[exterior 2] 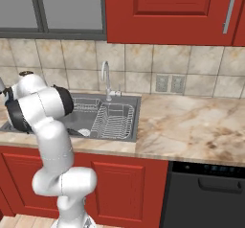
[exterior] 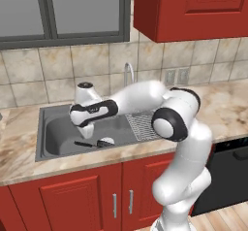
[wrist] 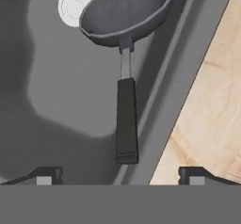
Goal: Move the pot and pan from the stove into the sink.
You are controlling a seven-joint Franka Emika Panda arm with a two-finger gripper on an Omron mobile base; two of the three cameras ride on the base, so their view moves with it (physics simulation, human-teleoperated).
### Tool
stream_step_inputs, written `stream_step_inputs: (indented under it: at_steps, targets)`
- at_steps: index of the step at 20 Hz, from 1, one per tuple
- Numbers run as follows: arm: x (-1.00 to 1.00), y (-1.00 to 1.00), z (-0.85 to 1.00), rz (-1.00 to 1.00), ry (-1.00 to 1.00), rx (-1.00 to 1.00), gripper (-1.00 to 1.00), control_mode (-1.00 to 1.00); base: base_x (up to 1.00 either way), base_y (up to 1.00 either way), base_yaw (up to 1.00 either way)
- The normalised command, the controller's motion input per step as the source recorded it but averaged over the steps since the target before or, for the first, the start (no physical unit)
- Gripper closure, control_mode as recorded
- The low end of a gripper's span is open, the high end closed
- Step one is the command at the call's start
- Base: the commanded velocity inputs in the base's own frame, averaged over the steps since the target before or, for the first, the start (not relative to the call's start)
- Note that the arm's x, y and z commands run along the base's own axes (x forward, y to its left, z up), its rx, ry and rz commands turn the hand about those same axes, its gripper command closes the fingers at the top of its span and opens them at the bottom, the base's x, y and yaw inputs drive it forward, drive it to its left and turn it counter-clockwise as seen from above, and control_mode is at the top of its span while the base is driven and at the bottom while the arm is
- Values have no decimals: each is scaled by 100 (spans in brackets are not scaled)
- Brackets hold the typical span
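Observation:
The pan [wrist: 127,11], small, shallow and dark grey, lies on the floor of the sink [wrist: 56,86] next to the white drain [wrist: 73,4]. Its long black handle [wrist: 127,119] points toward my gripper [wrist: 120,176]. The gripper hangs just above the handle's end, and its fingertips [wrist: 47,176] stand wide apart, open, touching nothing. From the left base view the gripper [exterior: 86,130] hovers low over the steel sink [exterior: 53,133], with the pan [exterior: 94,143] beneath it. The pot and the stove are out of view.
A wire dish rack [exterior: 145,125] fills the sink's right side. The curved chrome faucet [exterior: 128,72] rises behind the basin. Beige marble countertop [wrist: 212,115] borders the sink. A black appliance [exterior 2: 210,198] sits under the counter to the right.

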Motion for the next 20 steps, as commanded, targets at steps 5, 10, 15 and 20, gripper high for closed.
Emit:
stream_step_inputs:
  at_steps: [5,10,15,20]
  targets:
    - [-61,-9,64,-19,-17,-2,-100,-100,0,0,0]
    - [-55,-12,84,-19,-19,-1,-100,-100,0,0,0]
    - [-49,-23,97,-15,-10,-4,-100,-100,0,0,0]
    - [-48,-35,91,-17,-2,-4,-100,-100,0,0,0]
